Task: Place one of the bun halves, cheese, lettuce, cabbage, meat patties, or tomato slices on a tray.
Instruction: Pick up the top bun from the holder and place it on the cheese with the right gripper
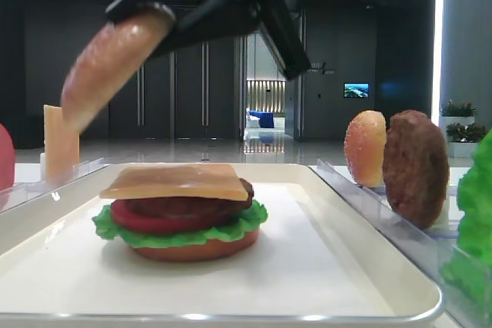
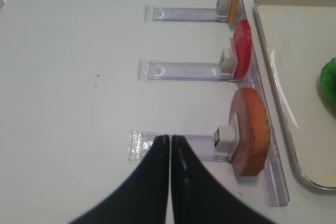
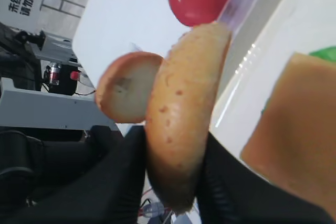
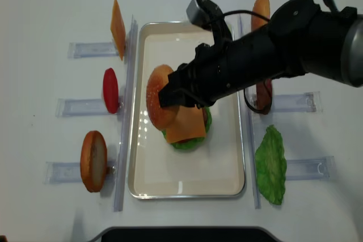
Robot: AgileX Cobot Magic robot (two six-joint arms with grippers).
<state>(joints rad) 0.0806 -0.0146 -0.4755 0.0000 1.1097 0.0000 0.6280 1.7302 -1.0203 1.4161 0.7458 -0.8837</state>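
Note:
My right gripper (image 3: 176,136) is shut on a golden seeded bun half (image 3: 185,103), held on edge. From overhead that bun half (image 4: 158,103) hangs over the left part of the cream tray (image 4: 187,181), beside and partly above a stack there. The stack has cheese (image 4: 185,127) on top, with lettuce (image 4: 191,141), tomato (image 1: 150,218), a patty (image 1: 192,206) and a bottom bun (image 1: 196,250) beneath. My left gripper (image 2: 170,140) is shut and empty, held well above table height, back from the racks.
Clear racks left of the tray hold a cheese slice (image 4: 117,29), a tomato slice (image 4: 110,90) and a bun (image 4: 93,161). Racks on the right hold a bun (image 4: 260,11), a patty (image 4: 262,98) and a lettuce leaf (image 4: 271,165). My right arm (image 4: 295,38) spans the tray's upper right.

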